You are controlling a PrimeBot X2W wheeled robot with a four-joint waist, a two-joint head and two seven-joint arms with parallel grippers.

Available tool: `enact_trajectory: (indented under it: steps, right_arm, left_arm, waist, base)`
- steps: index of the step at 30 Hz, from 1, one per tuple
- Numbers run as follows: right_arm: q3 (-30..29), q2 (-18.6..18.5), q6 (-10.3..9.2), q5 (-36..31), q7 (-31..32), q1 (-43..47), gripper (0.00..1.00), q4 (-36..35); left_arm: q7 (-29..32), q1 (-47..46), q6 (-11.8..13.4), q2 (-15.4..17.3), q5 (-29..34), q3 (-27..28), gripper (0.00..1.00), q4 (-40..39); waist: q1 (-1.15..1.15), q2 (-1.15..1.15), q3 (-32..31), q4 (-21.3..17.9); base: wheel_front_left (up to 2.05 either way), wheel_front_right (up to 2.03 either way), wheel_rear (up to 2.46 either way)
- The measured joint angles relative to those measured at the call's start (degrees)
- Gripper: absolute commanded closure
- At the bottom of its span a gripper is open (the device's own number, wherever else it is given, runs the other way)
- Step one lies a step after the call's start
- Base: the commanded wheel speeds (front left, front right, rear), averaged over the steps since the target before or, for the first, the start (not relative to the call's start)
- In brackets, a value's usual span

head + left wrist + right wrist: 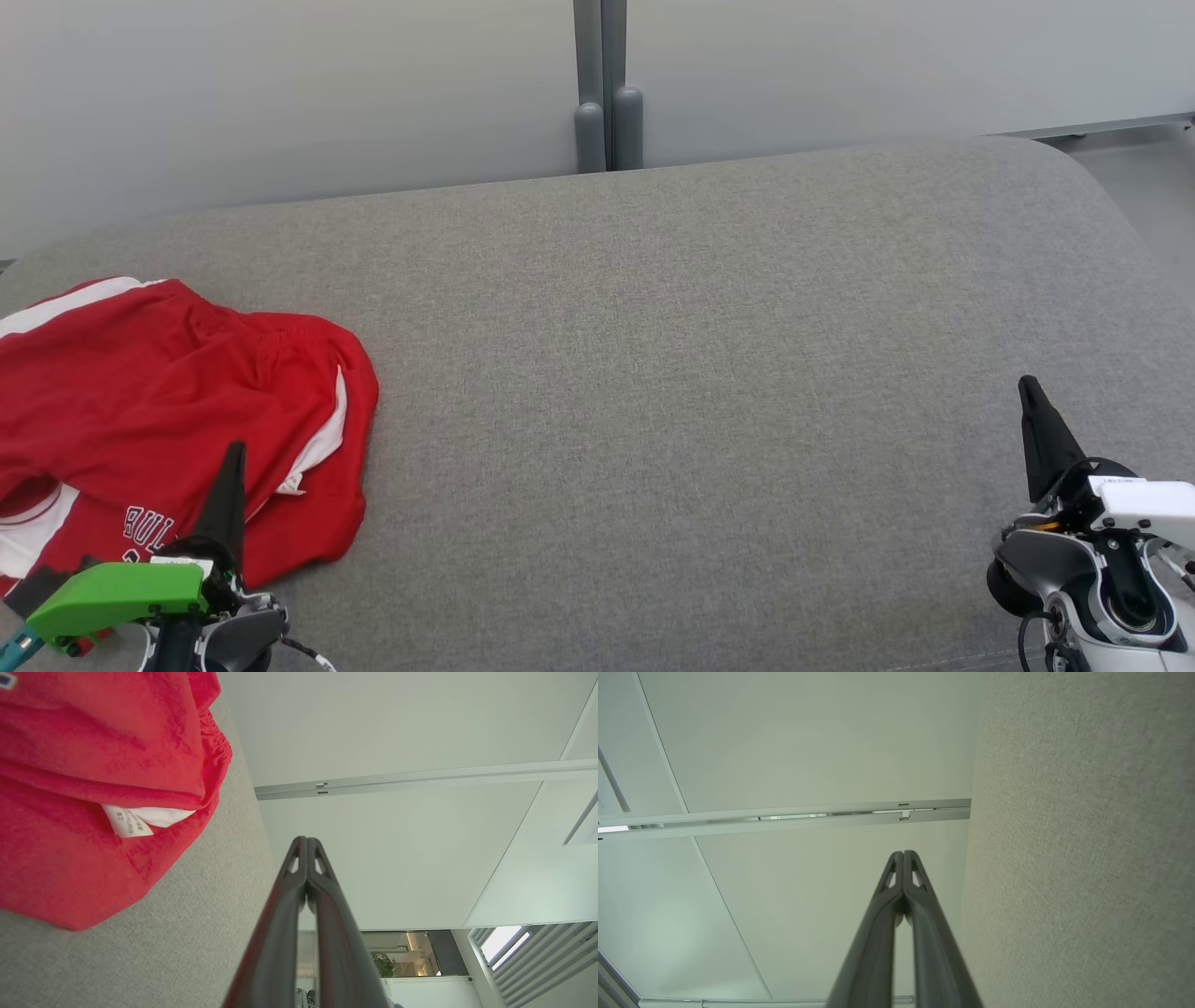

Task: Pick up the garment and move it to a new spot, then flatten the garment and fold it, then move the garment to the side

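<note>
The garment (159,411) is red with white trim and white lettering, lying crumpled at the left end of the grey cushioned surface (653,373). My left gripper (235,450) stands at the lower left with its fingers shut and nothing between them, its tip over the garment's near part. In the left wrist view the garment (93,788) shows a white label, to the left of the shut left gripper (307,839). My right gripper (1027,383) is at the lower right, shut and empty, far from the garment; its tips (903,853) are pressed together.
The grey surface stretches wide between the two grippers. A pale wall with a grey vertical post (607,89) runs behind its far edge. The surface curves down at its right end (1111,215).
</note>
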Motion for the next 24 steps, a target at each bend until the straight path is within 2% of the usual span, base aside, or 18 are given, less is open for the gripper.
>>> enact_trajectory:
  steps: [4, 5, 16, 24]
  right_arm:
    - [0.0, 0.1, -0.07, 0.0, 0.0, 0.1, 1.0, 0.3]
    - [0.0, 0.3, -0.2, 0.0, 0.0, 0.5, 0.0, 0.8]
    - [1.0, 1.0, -0.33, -1.5, -1.4, 2.6, 0.0, 1.8]
    - [3.2, -1.4, -0.35, -7.3, -3.2, 2.6, 0.0, 0.8]
  left_arm:
    - [0.0, 0.1, 0.0, 0.0, 0.0, 0.0, 1.0, 0.3]
    - [0.0, 0.4, 0.0, -0.1, 0.0, -0.1, 0.0, 0.8]
    - [-0.8, 2.3, 0.1, -0.9, 0.2, -1.4, 0.0, 2.0]
    - [-2.9, 2.3, 0.1, -0.5, 4.2, -3.1, 0.0, 1.8]
  waist:
    - [0.0, 0.0, 0.0, 0.0]
    - [0.0, 0.0, 0.0, 0.0]
    - [0.0, 0.0, 0.0, 0.0]
    - [0.0, 0.0, -0.1, 0.1]
  base:
    - [0.0, 0.0, 0.0]
    - [0.0, 0.0, 0.0]
    - [0.0, 0.0, 0.0]
    - [0.0, 0.0, 0.0]
